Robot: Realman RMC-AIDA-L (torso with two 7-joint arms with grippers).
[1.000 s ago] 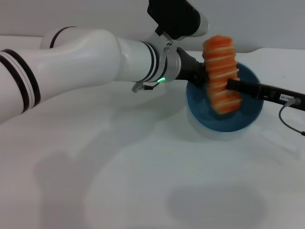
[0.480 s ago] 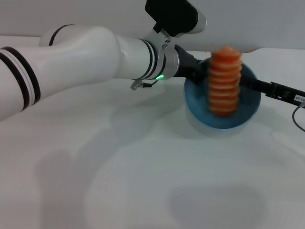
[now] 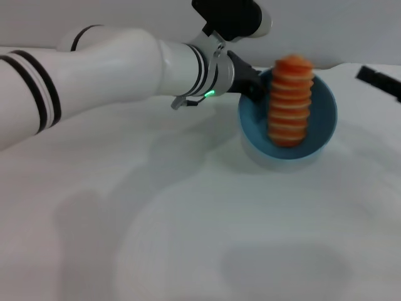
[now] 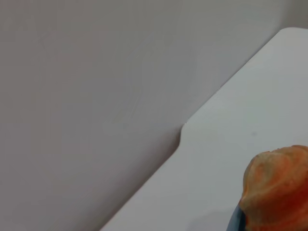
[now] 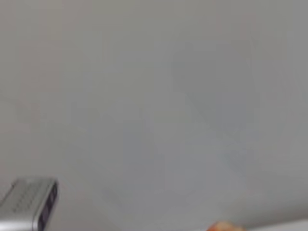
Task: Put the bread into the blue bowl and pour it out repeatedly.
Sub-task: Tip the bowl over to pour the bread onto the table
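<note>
The blue bowl is tipped with its opening towards me, just above the white table. The bread stands on end inside it, leaning on the bowl's inside; its top sticks out above the rim. My left gripper is shut on the bowl's left rim. Part of my right gripper shows at the far right edge, apart from the bowl and the bread. In the left wrist view one end of the bread shows beside a sliver of the bowl's rim.
The white table spreads in front of and to the left of the bowl. My left arm reaches across the back of the table. A grey wall stands behind the table's far edge.
My right gripper has let go of the bread and drawn back to the right. The bread has sunk upright into the bowl. The bowl has shifted slightly left.
</note>
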